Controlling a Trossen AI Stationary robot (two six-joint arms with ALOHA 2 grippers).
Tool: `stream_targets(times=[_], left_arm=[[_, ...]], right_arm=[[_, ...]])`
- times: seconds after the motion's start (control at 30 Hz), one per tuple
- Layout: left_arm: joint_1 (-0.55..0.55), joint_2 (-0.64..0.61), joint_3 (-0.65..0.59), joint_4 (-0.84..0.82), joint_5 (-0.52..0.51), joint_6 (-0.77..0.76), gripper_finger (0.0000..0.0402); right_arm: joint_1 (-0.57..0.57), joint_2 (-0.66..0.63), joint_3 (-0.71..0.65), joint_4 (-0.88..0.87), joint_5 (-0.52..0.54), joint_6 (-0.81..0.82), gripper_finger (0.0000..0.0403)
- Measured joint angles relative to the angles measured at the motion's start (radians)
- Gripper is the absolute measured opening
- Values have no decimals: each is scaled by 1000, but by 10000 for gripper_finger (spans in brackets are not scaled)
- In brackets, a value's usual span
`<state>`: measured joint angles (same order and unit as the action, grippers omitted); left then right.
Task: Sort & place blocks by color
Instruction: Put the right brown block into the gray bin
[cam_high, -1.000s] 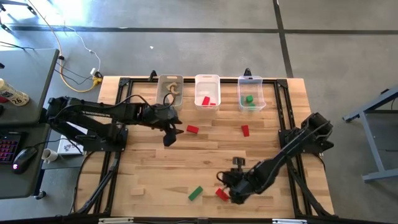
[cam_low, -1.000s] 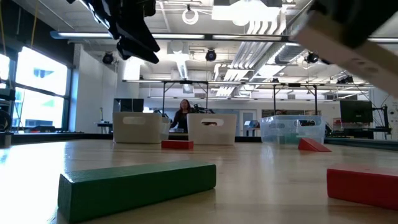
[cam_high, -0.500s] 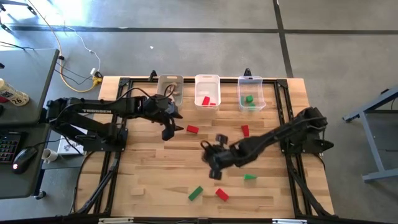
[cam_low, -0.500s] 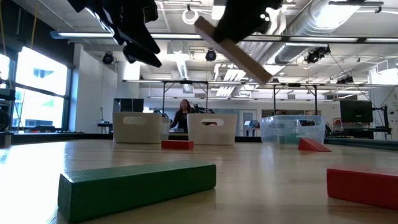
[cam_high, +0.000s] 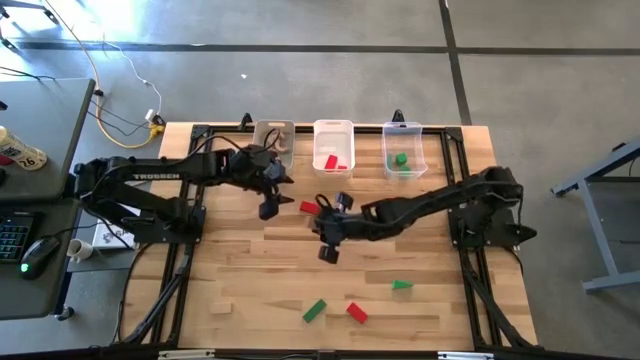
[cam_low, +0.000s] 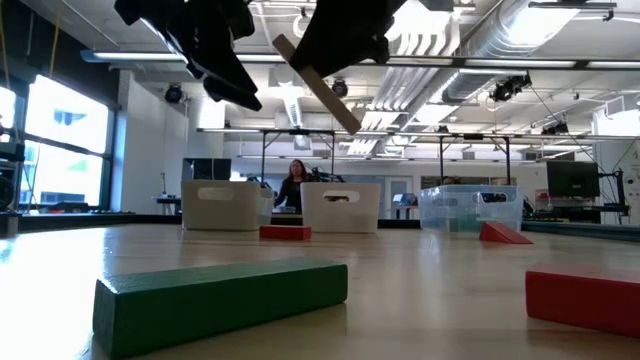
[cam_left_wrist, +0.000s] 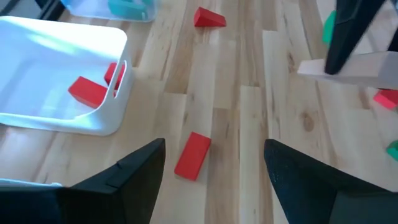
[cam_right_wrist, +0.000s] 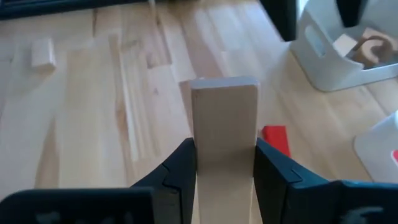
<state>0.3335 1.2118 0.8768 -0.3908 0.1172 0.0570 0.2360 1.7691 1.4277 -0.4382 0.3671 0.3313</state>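
High view shows the right gripper (cam_high: 328, 232) up over the middle of the table, and its fingers squeeze a plain slab (cam_right_wrist: 224, 118) between them. Low view shows that slab (cam_low: 318, 85) tilted in the air, well above the table. The left gripper (cam_high: 268, 196) hangs near the back, just in front of the left bin (cam_high: 273, 140), and its claw is spread wide and holds nothing. A red brick (cam_high: 309, 208) lies on the table between the two grippers. Three bins stand in a row at the back. The left bin has plain wood pieces in it, the middle bin (cam_high: 333, 128) has red blocks, and the right bin (cam_high: 404, 130) has a green block. A red wedge (cam_left_wrist: 208, 18) lies in front of the right bin. Near the front edge lie a green brick (cam_high: 314, 310), a red block (cam_high: 356, 313) and a small green wedge (cam_high: 401, 286). A plain block (cam_high: 220, 306) lies at the front left.
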Motion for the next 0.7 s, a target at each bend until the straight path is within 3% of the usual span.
stream_targets(times=[0.33,0.7], left_arm=[[90,0,0,43,161,33,262],[131,0,0,226,211,34,262]], right_arm=[[-106,-54,0,16,-7,-126,99],[-250,-82,0,22,-162,-311,99]])
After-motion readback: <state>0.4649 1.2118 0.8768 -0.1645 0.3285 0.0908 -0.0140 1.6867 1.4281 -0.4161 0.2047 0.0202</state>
